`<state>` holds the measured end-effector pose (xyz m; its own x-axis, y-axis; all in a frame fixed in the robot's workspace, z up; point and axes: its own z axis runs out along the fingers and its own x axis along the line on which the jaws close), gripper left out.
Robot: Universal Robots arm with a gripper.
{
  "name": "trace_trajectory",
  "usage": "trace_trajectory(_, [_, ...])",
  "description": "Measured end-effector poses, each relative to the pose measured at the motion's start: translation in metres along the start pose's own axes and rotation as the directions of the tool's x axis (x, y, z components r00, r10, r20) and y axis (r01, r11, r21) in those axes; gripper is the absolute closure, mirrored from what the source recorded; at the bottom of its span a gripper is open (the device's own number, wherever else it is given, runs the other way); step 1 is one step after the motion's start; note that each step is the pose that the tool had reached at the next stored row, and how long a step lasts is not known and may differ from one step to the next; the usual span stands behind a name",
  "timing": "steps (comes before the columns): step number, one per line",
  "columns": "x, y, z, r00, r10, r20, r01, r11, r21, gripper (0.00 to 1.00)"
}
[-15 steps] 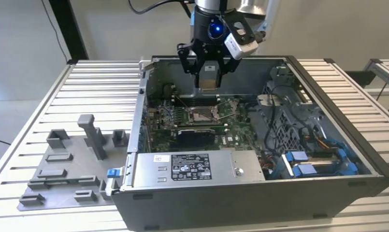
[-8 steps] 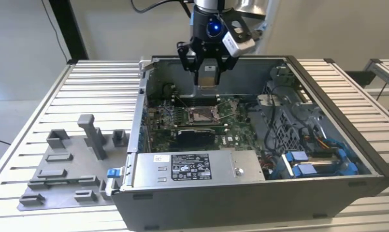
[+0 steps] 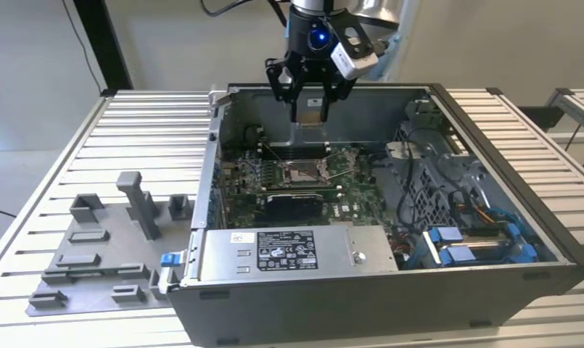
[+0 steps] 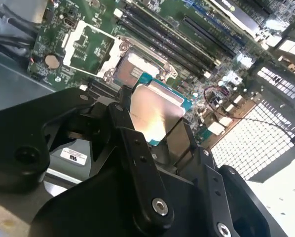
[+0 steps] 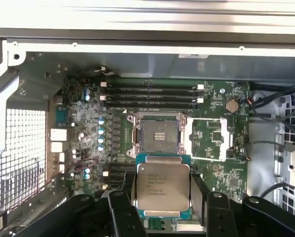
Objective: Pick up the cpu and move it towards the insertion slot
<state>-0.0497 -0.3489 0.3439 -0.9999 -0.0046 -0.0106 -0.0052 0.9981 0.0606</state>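
Note:
My gripper is shut on the cpu, a thin square chip hanging in the air over the back of the open computer case. In both wrist views the cpu sits flat between the black fingers, silvery top showing with a teal edge around it. The insertion slot is the silver-framed square socket with a dark centre on the green motherboard, below the chip and a little nearer the case front. In the first wrist view the insertion slot lies open just beyond the chip's edge, and the second wrist view shows the insertion slot likewise.
The case walls ring the motherboard. A power supply fills the case front, with blue cables and drive bays at the exterior view's right. Memory slots run beside the socket. A grey fixture tray stands on the slatted table at the left.

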Motion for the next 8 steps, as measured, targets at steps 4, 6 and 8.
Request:
trace_trajectory(4, [0.0000,0.0009,0.0000,1.0000,0.000,0.0000,0.000,1.0000,0.0000,1.00])
trace_trajectory(6, [0.0001,0.0010,0.0001,1.0000,0.000,0.0000,0.000,1.0000,0.0000,1.00])
trace_trajectory(8, [0.0001,0.0010,0.0001,1.0000,0.000,0.0000,0.000,1.0000,0.0000,1.00])
